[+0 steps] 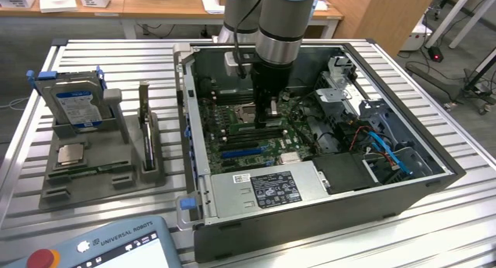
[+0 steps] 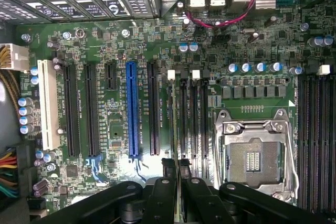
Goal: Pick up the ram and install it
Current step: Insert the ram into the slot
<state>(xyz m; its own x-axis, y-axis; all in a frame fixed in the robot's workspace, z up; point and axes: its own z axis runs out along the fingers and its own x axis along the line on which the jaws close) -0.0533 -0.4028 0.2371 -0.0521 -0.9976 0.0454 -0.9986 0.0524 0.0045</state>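
Green ram (image 2: pixel 174 121), edge-on, is pinched in the narrowly closed end effector (image 2: pixel 176 165) above the motherboard's (image 2: pixel 115 51) memory slots (image 2: pixel 197 121).

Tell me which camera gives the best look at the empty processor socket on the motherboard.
The wrist view: it looks straight down on the processor socket, with its metal frame and contact field plain to see. The exterior view shows the socket at a slant inside the case, close beside the arm.
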